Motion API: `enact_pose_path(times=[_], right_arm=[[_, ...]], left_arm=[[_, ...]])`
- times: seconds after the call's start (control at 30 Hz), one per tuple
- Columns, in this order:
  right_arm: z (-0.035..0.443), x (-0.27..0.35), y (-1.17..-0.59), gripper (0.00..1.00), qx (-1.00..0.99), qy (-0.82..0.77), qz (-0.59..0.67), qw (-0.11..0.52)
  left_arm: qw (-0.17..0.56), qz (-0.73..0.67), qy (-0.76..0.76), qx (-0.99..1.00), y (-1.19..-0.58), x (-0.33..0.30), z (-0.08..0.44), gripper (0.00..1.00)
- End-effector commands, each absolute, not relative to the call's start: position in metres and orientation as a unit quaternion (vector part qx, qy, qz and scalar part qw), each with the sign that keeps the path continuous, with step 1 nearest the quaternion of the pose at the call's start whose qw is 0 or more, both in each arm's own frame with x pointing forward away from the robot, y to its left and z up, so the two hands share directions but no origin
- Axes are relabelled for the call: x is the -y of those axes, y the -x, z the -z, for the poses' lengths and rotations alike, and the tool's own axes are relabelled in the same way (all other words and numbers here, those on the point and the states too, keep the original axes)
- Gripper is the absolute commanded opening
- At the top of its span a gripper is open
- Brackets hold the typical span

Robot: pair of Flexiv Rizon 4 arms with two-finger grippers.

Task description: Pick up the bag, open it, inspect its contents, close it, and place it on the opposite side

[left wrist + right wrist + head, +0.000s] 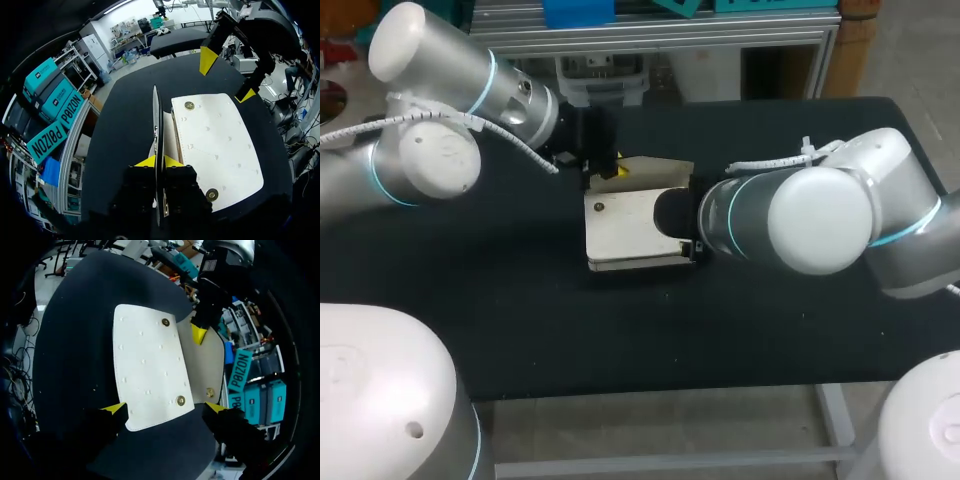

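Bag [630,230]: cream, lay flat near the middle of the black table [470,300], between the two arms; not lifted from the surface.

Flap [156,120]: stood raised on edge along the bag's side nearest the left arm, lining turned toward the body panel; contents not visible in any view.

Snaps [189,105]: two brass studs on the body panel, undone; a matching one seen on the flap's lining in the right wrist view.

Left gripper [161,161]: pressed together on the flap's free edge, one yellow tip on each face, the thin sheet pinched between them.

Right gripper [165,409]: spread wide, hung over the bag's end opposite the left gripper, tips standing outside the panel's corners; contact with the bag could not be told.

Step in hand: judged to be the opening, with inspection, closing and transfer not yet done.

Risk, slip: hold taken only on a narrow margin of a thin flap; a further pull could draw the edge out of the tips and drop the flap shut.

Risk, drag: body apparently unrestrained; a pull on the flap could slide or tip the whole bag instead of widening the mouth.

Risk, collision: both grippers worked near one small bag; a reach inward by either could strike the other.

Risk, closing: studs could miss their sockets if the flap came down skewed.
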State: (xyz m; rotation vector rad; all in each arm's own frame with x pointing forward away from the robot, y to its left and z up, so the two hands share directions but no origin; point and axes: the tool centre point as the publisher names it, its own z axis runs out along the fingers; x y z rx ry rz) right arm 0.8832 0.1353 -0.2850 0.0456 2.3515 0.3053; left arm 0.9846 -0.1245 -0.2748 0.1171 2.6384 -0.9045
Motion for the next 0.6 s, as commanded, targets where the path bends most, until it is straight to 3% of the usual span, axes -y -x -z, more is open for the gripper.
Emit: enact_pose_path(times=[0.03,0.2,0.6], right_arm=[[0.288,-0.128,-0.874,1.0,-0.918,-0.005,-0.129,0.375],[0.296,-0.129,-0.871,1.0,-0.922,0.001,-0.13,0.365],[0.264,-0.135,-0.877,1.0,-0.907,0.026,-0.126,0.401]], left_arm=[[0.163,0.335,-0.04,-0.927,-0.988,0.12,0.272,0.0],[0.154,0.343,-0.039,-0.926,-0.99,0.119,0.271,0.0],[0.159,0.34,-0.057,-0.925,-0.983,0.125,0.236,0.0]])
